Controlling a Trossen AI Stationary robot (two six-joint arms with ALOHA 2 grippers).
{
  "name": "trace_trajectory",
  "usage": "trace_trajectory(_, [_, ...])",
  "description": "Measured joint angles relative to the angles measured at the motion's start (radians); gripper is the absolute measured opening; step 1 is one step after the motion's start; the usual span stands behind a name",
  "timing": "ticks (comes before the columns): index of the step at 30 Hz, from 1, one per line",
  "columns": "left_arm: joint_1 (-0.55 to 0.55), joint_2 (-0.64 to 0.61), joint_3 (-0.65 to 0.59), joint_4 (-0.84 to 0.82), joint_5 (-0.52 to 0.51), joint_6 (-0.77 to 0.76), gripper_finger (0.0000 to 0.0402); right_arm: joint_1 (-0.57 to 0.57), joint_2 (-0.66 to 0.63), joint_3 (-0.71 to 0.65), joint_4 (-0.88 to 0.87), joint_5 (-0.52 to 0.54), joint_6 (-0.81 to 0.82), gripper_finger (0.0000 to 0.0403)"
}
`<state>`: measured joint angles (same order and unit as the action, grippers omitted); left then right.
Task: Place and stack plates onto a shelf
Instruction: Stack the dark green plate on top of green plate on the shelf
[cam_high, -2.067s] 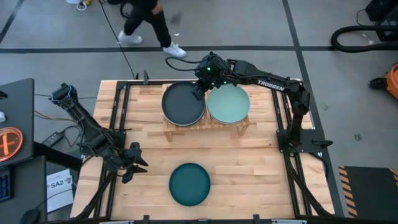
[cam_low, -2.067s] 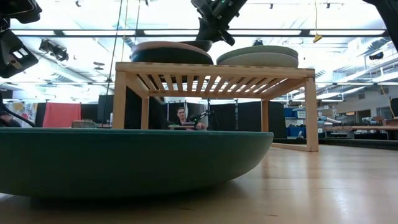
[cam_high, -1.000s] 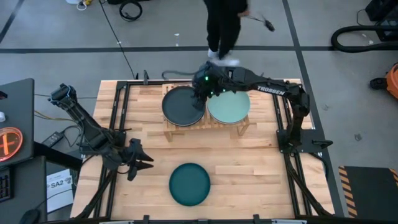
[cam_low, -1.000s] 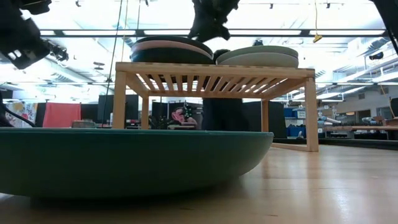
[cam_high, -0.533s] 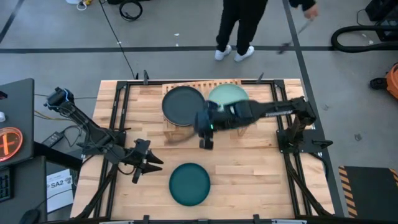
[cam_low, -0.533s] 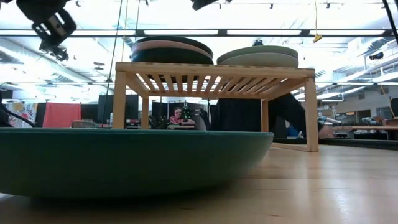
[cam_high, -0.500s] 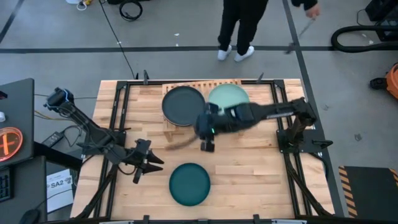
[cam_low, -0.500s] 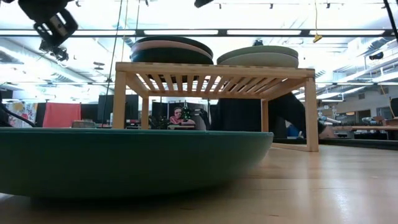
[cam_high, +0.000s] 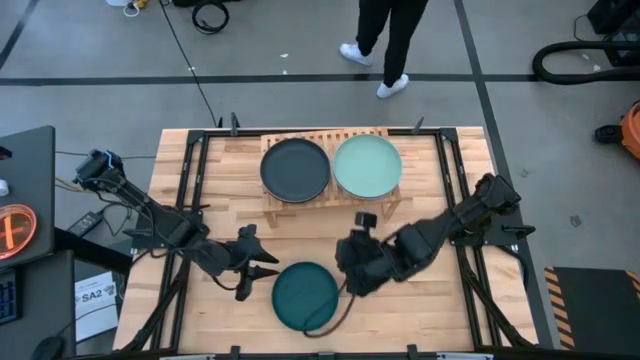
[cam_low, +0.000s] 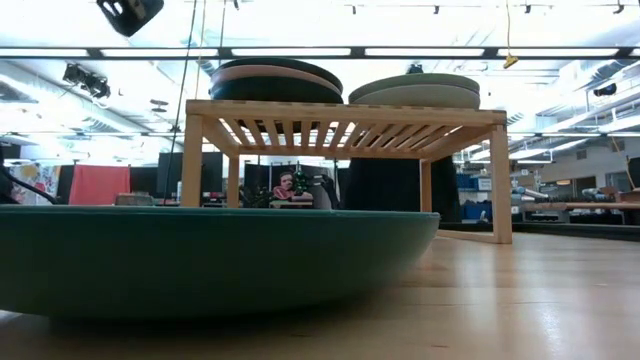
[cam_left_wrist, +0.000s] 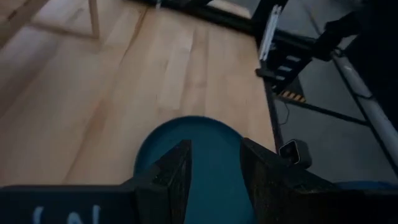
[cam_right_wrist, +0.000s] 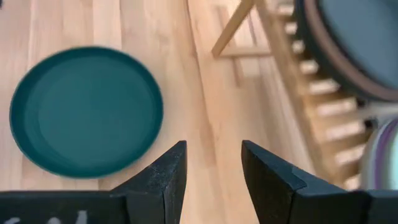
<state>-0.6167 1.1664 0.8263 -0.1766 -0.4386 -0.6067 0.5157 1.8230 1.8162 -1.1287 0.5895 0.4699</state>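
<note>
My left end effector (cam_high: 262, 276) hangs just left of the dark teal plate (cam_high: 305, 296), fingers apart and empty. That plate lies flat on the near middle of the desk (cam_high: 420, 300), the one plate not yet shelved. My right end effector (cam_high: 352, 283) sits just right of the plate's far-right rim, fingers apart with nothing between them.

On the shelf (cam_high: 330, 201) at the far side, the left stack shows a charcoal plate (cam_high: 294, 168) on top with a pink rim beneath it in the low view; the right stack is topped by the mint green plate (cam_high: 366, 165).

Step in hand, as I judge it: approach to the last plate. The next move calls for one end effector to get a finger under the rim and close on it, since the plate lies flush on the wood.

Against the earlier frames: my right arm has left the shelf, where it stood over the gap between the stacks, and swung to the near side. My left arm has advanced from the left edge toward the plate. A person beyond the desk has moved rightward.
</note>
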Motion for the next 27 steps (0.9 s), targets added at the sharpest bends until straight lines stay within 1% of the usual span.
trace_trajectory(4, [0.015,0.058,0.060,-0.114,0.000,-0.102,0.0142,0.039,0.000,-0.073,0.005,0.016,0.140,0.0158])
trace_trajectory(8, [0.022,0.106,0.068,-0.185,0.008,-0.221,0.0142,0.066,0.000,-0.141,0.009,0.015,0.256,0.0158])
trace_trajectory(13, [0.033,0.175,0.069,-0.280,0.075,-0.344,0.0142,0.076,0.002,-0.230,0.057,0.012,0.355,0.0158])
trace_trajectory(17, [0.034,0.243,0.069,-0.310,0.089,-0.401,0.0142,0.075,0.002,-0.300,0.137,-0.014,0.376,0.0159])
trace_trajectory(23, [0.036,0.346,0.069,-0.297,0.112,-0.457,0.0142,0.075,0.002,-0.392,0.287,-0.072,0.375,0.0158])
trace_trajectory(27, [0.042,0.405,0.069,-0.287,0.115,-0.489,0.0142,0.075,0.002,-0.433,0.335,-0.087,0.374,0.0159])
